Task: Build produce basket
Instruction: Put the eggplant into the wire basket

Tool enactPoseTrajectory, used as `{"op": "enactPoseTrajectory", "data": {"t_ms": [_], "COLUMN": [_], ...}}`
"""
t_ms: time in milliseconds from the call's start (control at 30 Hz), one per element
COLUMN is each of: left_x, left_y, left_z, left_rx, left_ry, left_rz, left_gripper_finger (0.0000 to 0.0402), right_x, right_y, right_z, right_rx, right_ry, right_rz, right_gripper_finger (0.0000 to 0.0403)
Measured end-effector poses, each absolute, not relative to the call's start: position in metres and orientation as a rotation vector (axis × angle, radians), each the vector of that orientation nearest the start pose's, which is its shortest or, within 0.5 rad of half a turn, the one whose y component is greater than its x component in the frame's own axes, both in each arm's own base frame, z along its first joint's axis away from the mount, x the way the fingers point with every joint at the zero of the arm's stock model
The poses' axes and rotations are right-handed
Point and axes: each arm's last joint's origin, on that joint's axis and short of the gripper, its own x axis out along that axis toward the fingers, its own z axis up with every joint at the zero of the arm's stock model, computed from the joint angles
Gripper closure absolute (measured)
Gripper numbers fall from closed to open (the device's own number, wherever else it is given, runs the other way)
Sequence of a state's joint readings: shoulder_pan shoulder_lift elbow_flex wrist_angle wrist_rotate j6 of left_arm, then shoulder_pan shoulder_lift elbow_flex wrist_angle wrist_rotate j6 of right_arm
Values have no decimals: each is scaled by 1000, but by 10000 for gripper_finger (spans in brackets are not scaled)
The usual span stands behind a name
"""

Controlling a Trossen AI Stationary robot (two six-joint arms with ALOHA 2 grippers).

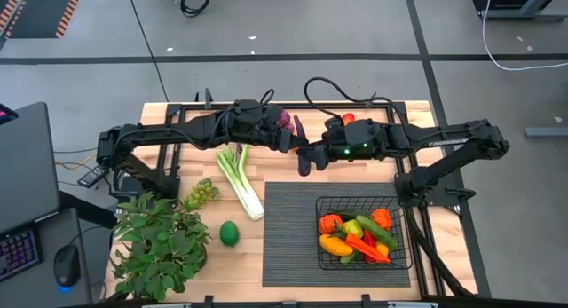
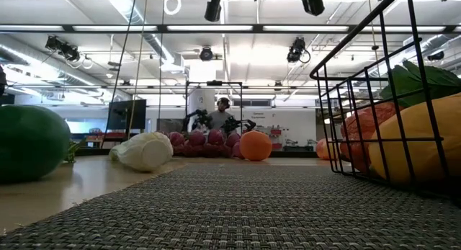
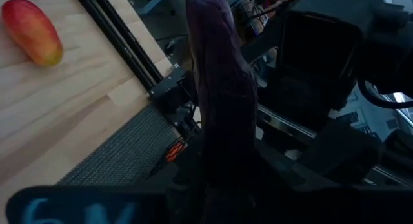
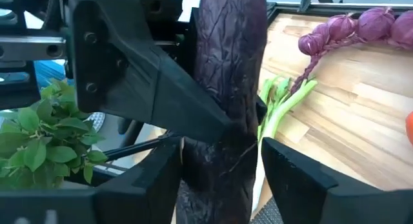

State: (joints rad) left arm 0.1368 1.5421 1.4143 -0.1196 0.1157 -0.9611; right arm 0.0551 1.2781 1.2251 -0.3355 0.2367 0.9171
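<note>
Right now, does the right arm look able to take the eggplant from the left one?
Likely yes: the eggplant, held by the left gripper, stands between the open jaws of the right gripper, with nothing else in the way.

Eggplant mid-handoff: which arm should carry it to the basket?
Probably right. The eggplant sits between the right gripper fingers, and the basket lies on the right arm's side; the left gripper is farther.

arms: matte blk, jointed | R arm (image 1: 444, 139): green LED, white lettering | blk cables
</note>
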Motion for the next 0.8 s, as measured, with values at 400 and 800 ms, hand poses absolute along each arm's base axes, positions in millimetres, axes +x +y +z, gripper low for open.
{"op": "enactPoseTrajectory", "data": {"t_ms": [400, 800], "left_x": [354, 348], "left_y": [46, 68], "left_z": [373, 373], "left_rx": [-1000, -983], "left_ry": [207, 216], "left_rz": [137, 139], "left_gripper_finger": [294, 282], "right_x": [280, 273], "right_y": [8, 13], "right_z": [367, 355], "right_rx": [786, 817], "right_ry": [275, 402], "right_rz": [-346, -413], "right_gripper_finger": [284, 286]}}
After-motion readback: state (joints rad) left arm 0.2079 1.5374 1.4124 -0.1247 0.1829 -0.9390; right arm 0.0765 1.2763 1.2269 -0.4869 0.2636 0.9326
